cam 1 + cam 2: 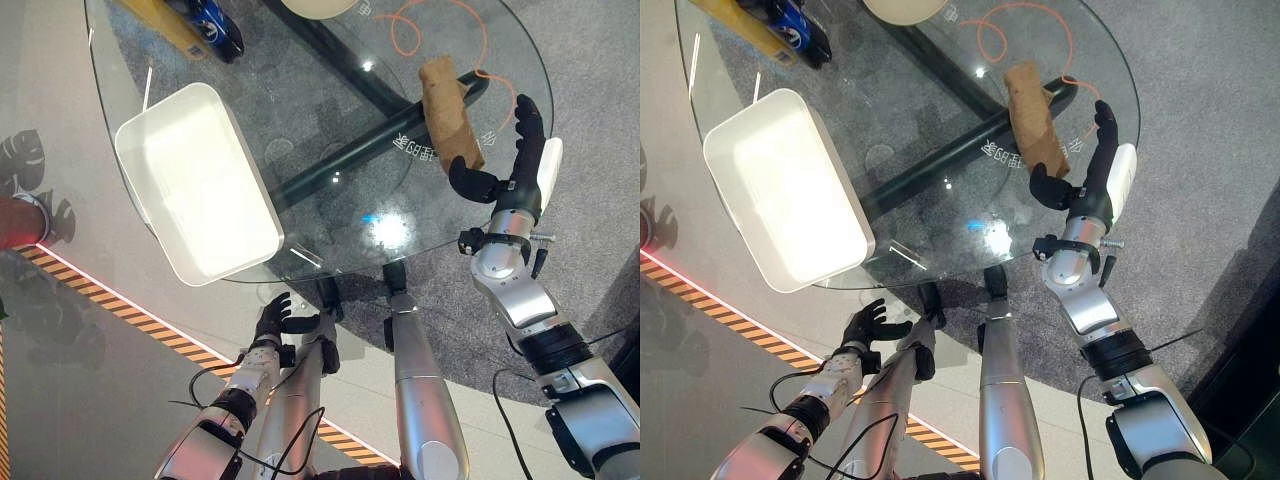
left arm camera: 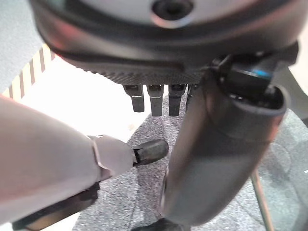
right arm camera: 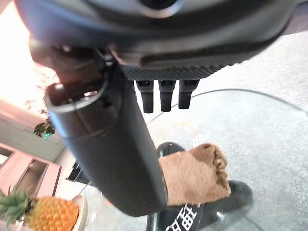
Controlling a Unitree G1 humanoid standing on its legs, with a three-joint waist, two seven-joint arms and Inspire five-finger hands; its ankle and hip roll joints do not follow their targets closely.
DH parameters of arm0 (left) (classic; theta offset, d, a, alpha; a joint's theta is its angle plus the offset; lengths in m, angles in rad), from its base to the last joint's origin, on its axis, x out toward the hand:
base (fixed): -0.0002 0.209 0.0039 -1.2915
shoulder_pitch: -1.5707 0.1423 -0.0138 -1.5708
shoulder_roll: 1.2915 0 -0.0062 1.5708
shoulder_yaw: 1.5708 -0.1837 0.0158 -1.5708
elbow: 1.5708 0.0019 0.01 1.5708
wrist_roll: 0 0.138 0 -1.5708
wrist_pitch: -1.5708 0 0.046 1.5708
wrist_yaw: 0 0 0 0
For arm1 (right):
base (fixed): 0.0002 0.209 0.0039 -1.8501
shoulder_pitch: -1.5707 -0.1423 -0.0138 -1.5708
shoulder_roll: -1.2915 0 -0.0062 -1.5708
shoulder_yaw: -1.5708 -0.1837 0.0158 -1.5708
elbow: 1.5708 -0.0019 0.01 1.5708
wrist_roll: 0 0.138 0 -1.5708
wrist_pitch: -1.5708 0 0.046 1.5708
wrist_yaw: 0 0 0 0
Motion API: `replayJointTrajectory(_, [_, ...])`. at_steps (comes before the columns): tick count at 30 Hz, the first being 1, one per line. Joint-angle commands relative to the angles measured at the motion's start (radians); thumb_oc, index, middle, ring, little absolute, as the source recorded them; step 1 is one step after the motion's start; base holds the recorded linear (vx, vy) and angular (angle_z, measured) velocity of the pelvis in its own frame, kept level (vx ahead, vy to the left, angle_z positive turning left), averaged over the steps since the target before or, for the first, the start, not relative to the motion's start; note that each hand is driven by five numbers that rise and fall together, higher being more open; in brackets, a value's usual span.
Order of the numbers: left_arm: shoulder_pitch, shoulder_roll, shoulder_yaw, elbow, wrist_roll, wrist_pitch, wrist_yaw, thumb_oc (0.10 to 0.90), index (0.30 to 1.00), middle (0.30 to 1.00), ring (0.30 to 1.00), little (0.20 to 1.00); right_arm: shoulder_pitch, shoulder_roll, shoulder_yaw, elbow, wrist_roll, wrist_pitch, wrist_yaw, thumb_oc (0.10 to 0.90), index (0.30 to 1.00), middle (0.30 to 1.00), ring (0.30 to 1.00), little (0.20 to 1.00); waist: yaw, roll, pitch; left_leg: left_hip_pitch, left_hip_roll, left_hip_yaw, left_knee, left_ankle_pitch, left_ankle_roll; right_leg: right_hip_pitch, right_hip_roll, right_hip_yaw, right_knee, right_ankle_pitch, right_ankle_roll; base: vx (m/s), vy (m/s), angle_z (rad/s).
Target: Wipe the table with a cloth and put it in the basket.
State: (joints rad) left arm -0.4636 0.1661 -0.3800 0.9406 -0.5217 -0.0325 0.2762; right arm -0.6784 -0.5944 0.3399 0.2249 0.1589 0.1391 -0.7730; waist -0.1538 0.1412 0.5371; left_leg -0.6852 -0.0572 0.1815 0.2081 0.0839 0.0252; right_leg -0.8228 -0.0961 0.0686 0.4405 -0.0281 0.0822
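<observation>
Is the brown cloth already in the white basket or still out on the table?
Out. The brown cloth lies on the glass table; the white basket looks empty.

A cola bottle with a blue label lies at the far left of the glass, partly over a yellow strip [image 1: 160, 22] that runs beside it. To the right of the bottle, at the far edge, sits the rim of a pale round plate [image 1: 318, 8]. Right of that plate an orange cord [image 1: 437, 28] loops across the glass. A pineapple [image 3: 42, 213] stands on a white dish [image 3: 81, 211] in the right wrist view. On the floor, nearer than the bottle, a black-and-orange striped tape [image 1: 110, 295] runs diagonally beside a pink line.
</observation>
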Motion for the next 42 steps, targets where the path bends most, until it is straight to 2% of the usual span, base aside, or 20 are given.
replayJointTrajectory(1, [0.04,-0.016,0.022,0.021,-0.034,0.001,0.011,0.8,0.9,0.9,0.9,0.9,-0.053,-0.071,-0.006,-0.101,-0.039,-0.019,-0.091,0.8,0.9,0.9,0.9,0.9,-0.03,0.043,-0.017,-0.122,0.003,-0.093,0.159,-0.074,-0.047,-0.068,-0.001,-0.037,0.06,-0.052,-0.019,0.02,0.006,0.06])
replayJointTrajectory(4, [0.023,-0.014,0.024,0.021,-0.038,0.012,0.011,0.8,0.9,0.9,0.9,0.9,-0.098,-0.071,0.003,-0.087,-0.019,-0.013,-0.102,0.8,0.9,0.9,0.9,0.9,-0.02,0.047,-0.017,-0.154,0.003,-0.101,0.167,-0.073,-0.045,-0.103,0.002,-0.029,0.073,-0.052,-0.015,0.02,0.01,0.05])
replayJointTrajectory(8, [0.007,-0.012,0.024,0.026,-0.042,0.024,0.008,0.8,0.9,0.9,0.9,0.9,-0.149,-0.066,0.02,-0.074,-0.001,0.026,-0.102,0.8,0.9,0.9,0.9,0.9,-0.009,0.049,-0.017,-0.199,0.001,-0.113,0.19,-0.072,-0.043,-0.146,0.002,-0.016,0.092,-0.05,-0.012,0.02,0.011,0.05])
replayJointTrajectory(15, [-0.02,-0.006,0.026,0.039,-0.048,0.026,0.0,0.8,0.9,0.9,0.9,0.9,-0.223,-0.048,0.042,-0.002,0.053,0.075,-0.2,0.8,0.9,0.9,0.9,0.9,0.006,0.056,-0.017,-0.271,0.0,-0.119,0.222,-0.073,-0.044,-0.217,0.012,0.006,0.121,-0.042,-0.005,0.02,0.004,0.06])
replayJointTrajectory(21, [-0.039,0.002,0.018,0.033,-0.059,0.056,-0.008,0.8,0.9,0.9,0.9,0.9,-0.293,-0.061,0.049,0.069,0.08,0.102,-0.237,0.8,0.9,0.9,0.9,0.9,0.018,0.07,-0.017,-0.326,-0.008,-0.126,0.247,-0.078,-0.043,-0.271,0.021,0.026,0.142,-0.039,0.001,0.02,0.007,0.03])
replayJointTrajectory(32, [-0.085,0.014,0.009,0.082,-0.072,0.05,-0.046,0.8,0.9,0.9,0.9,0.9,-0.469,-0.083,0.102,0.306,0.195,0.162,-0.328,0.8,0.9,0.9,0.9,0.9,0.043,0.088,-0.017,-0.385,-0.014,-0.13,0.266,-0.076,-0.044,-0.328,0.03,0.036,0.166,-0.035,0.007,0.0,-0.003,0.0])
replayJointTrajectory(35, [-0.101,0.023,0.001,0.093,-0.081,0.052,-0.057,0.8,0.9,0.9,0.9,0.9,-0.514,-0.09,0.117,0.368,0.222,0.142,-0.308,0.8,0.9,0.9,0.9,0.9,0.05,0.093,-0.017,-0.399,-0.016,-0.133,0.273,-0.078,-0.044,-0.339,0.031,0.035,0.173,-0.037,0.008,0.01,-0.046,0.02])
replayJointTrajectory(41, [-0.119,0.032,-0.007,0.101,-0.077,0.054,-0.074,0.8,0.9,0.9,0.9,0.9,-0.593,-0.103,0.149,0.43,0.254,0.158,-0.262,0.8,0.9,0.9,0.9,0.9,0.056,0.101,-0.017,-0.421,-0.017,-0.129,0.278,-0.08,-0.05,-0.359,0.034,0.035,0.19,-0.044,0.014,0.01,-0.046,0.05])
replayJointTrajectory(42, [-0.123,0.034,-0.009,0.104,-0.08,0.054,-0.077,0.8,0.9,0.9,0.9,0.9,-0.603,-0.104,0.157,0.443,0.277,0.159,-0.249,0.665,0.785,0.785,0.785,0.765,0.057,0.102,-0.017,-0.423,-0.018,-0.129,0.278,-0.081,-0.05,-0.362,0.035,0.035,0.192,-0.044,0.014,0.0,-0.026,0.06])
